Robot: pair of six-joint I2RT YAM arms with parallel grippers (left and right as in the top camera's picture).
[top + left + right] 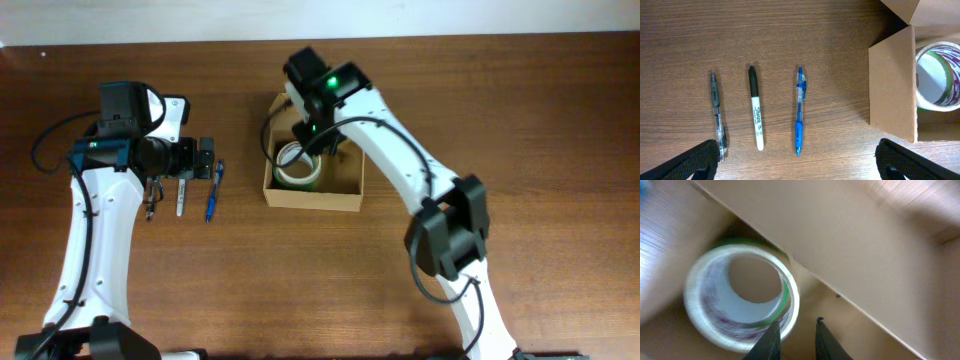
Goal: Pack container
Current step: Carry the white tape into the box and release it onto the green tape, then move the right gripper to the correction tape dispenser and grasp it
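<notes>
Bench (540,110): brown wood grain; it carries three pens on the left and the container near the middle.
Clear pen (716,111): leftmost of the row, lying flat with a dark grip, well apart from the container.
Marker (756,110): white barrel with a black cap, lying beside the clear pen and parallel to it, not touching.
Blue pen (799,112): rightmost of the three and nearest the container, parallel to the other two.
Left hand (207,158): spread wide with nothing between the fingers, pointing toward the container, above the bench near the far ends of the pens.
Container (312,198): a tan cardboard box standing on the bench right of the pens, near the middle of the overhead view.
Container, facing: the mouth opens straight up. A flap stands up at the far left corner, partly hidden by the right arm.
Container, long axis: runs left to right across the bench, roughly crosswise to the pens.
Container, contents: one tape roll (299,180), pale with a green edge. It lies flat with its hole upward in the left half, close to the left wall. The right half shows bare cardboard floor.
Right hand (796,340): raised above the container, over the area beside the roll, the fingers parted by a narrow gap with only cardboard showing between them, gripping nothing.
</notes>
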